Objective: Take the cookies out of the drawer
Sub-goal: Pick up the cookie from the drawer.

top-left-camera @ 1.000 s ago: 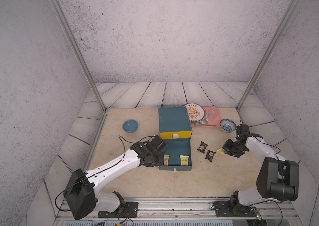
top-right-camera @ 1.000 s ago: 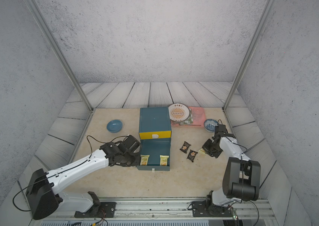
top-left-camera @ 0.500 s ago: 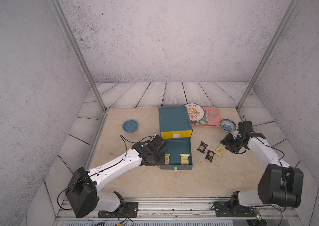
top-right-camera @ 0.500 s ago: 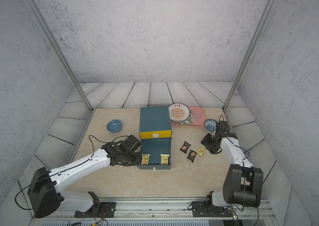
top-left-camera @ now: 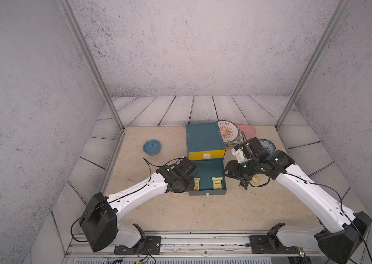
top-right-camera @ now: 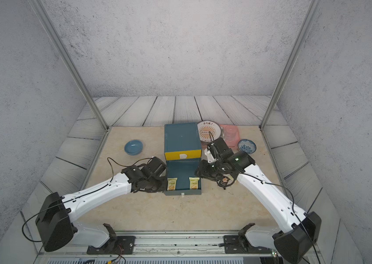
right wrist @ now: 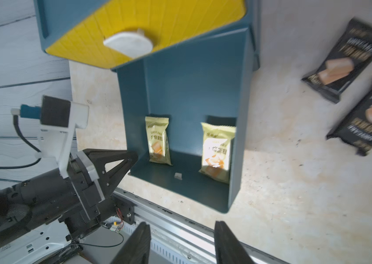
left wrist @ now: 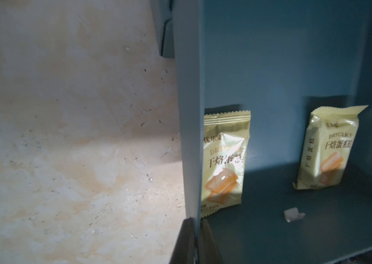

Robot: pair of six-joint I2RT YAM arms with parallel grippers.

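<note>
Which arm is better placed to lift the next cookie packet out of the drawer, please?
Probably right: the right gripper is open, empty, facing the two pale yellow packets in the drawer; the left gripper is clamped on its side wall.

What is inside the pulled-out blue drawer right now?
Two pale yellow cookie packets lean at the front end of the drawer. Its back end runs under the yellow drawer above, so that part is hidden.

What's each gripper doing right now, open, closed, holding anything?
The left gripper is closed on the drawer wall.
The right gripper is open, holding nothing.
</note>
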